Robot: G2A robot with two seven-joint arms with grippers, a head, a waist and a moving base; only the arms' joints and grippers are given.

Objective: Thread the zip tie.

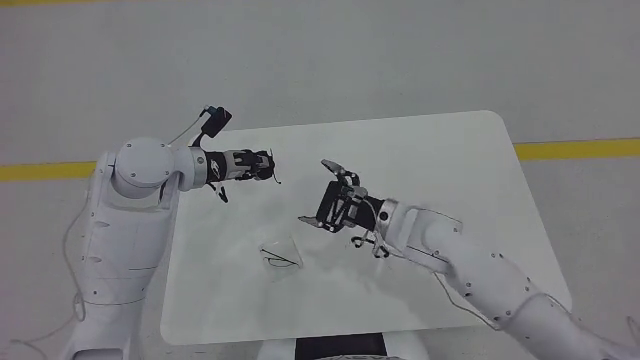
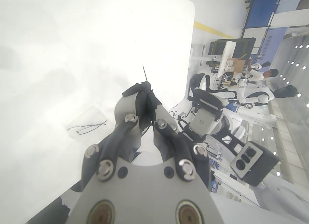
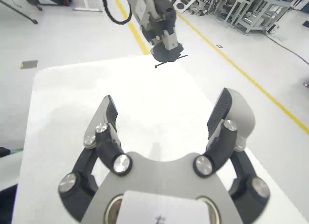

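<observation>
over the worktop's (image 1: 440, 160) left part, the left end effector (image 1: 268, 165) grips a black zip tie (image 2: 144, 72) clear of the surface. near the middle the right end effector (image 3: 167, 104) hangs released, and a clear bag of ties (image 1: 282, 256) lies nearby.

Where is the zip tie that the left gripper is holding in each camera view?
Top view: zip tie over the table, at the tip of the left gripper.
Left wrist view: zip tie poking out past that gripper's shut tip, table behind.
Right wrist view: zip tie held crosswise by the same gripper, seen farther off.
Shared landmark: the left gripper shut on it.
</observation>
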